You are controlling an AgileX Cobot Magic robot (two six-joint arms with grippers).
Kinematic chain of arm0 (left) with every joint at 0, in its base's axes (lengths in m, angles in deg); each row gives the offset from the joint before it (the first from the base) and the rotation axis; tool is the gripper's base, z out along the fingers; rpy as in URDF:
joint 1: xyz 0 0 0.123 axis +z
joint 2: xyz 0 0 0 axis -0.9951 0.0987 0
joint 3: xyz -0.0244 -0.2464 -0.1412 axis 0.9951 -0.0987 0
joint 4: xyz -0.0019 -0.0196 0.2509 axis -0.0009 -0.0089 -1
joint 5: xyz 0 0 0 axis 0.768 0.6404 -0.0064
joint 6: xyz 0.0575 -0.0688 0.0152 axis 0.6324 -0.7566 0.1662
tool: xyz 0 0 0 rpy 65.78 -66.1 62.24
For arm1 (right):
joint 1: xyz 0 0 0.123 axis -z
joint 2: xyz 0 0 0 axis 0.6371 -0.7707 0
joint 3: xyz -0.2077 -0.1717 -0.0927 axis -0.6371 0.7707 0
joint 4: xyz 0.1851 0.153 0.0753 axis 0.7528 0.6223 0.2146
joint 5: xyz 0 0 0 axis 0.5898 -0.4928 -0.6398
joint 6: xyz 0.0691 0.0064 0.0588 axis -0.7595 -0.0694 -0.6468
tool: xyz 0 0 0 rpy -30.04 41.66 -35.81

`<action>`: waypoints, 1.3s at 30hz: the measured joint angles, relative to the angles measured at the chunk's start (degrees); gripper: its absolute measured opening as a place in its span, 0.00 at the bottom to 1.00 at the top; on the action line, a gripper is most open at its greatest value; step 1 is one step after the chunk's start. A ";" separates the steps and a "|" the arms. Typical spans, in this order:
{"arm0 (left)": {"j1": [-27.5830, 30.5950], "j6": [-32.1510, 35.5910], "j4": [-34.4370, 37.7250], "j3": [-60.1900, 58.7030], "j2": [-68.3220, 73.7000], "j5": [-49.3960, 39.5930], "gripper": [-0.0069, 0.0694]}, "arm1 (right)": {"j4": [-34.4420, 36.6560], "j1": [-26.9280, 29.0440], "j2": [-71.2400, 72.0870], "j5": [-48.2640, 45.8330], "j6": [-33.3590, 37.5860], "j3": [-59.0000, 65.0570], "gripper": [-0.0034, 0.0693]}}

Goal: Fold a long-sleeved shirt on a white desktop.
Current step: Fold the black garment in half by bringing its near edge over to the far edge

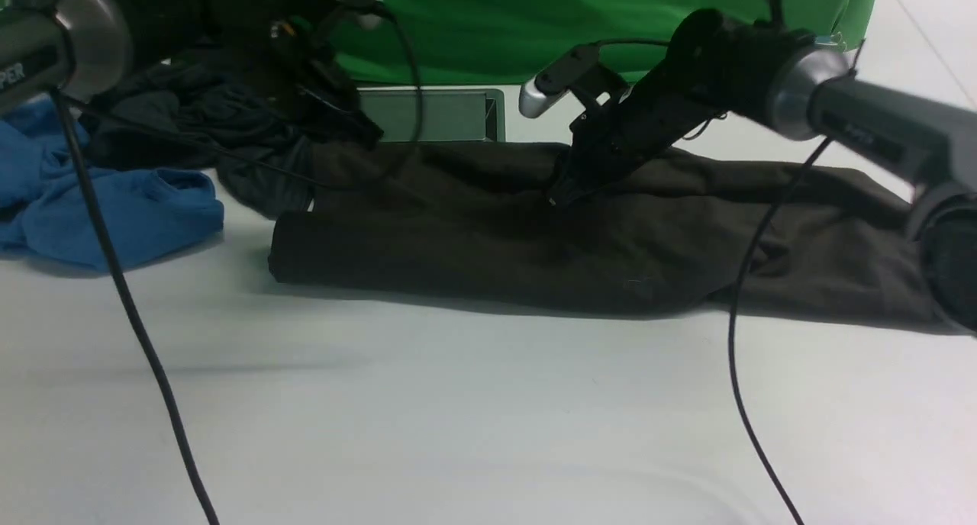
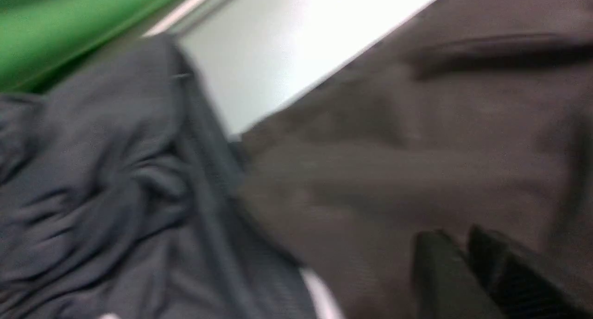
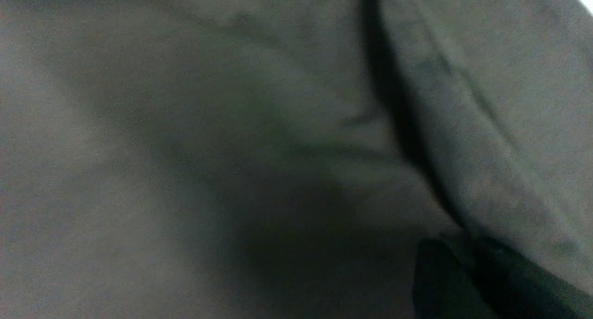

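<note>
Only the right gripper is down at the long-sleeved shirt (image 1: 534, 243), which lies as a long folded band across the middle of the white desktop (image 1: 458, 418), just in front of the grey hatch (image 1: 435, 115). We see the right gripper (image 1: 561, 197) tipped onto its far edge near the middle, fingers pinched nearly together on a fold. The left gripper (image 2: 456, 238) is over the shirt's far left corner, beside the black garment (image 1: 198, 120), fingers almost touching. Blur hides whether cloth sits between them. A blue garment (image 1: 114, 204) lies far left.
</note>
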 joint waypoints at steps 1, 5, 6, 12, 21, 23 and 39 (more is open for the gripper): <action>-0.57 0.06 0.00 -0.24 -0.34 -0.40 0.14 | -0.17 0.00 -0.61 0.88 0.00 -0.65 0.21; -4.38 0.11 0.07 -1.39 -1.26 -2.14 0.11 | -0.41 0.46 -1.92 7.51 0.00 -1.79 0.21; -5.33 0.11 0.01 -1.45 -1.39 -3.11 0.11 | -0.61 0.83 -2.09 10.49 0.00 -2.03 0.21; -6.38 -1.03 -0.14 -1.66 -2.31 -7.14 0.11 | -1.60 4.45 -3.48 19.96 -0.69 -2.15 0.24; -6.38 -1.69 -0.77 -1.75 -4.95 -8.67 0.11 | -4.72 11.78 2.99 4.46 -11.12 -2.10 0.24; -6.38 -1.75 -0.52 -1.93 -4.95 -8.66 0.11 | -6.47 13.18 6.54 -0.49 -13.37 -2.04 0.24; -6.26 4.84 3.71 -22.79 -3.51 9.88 0.11 | -3.91 12.26 17.74 6.05 -11.20 26.67 0.16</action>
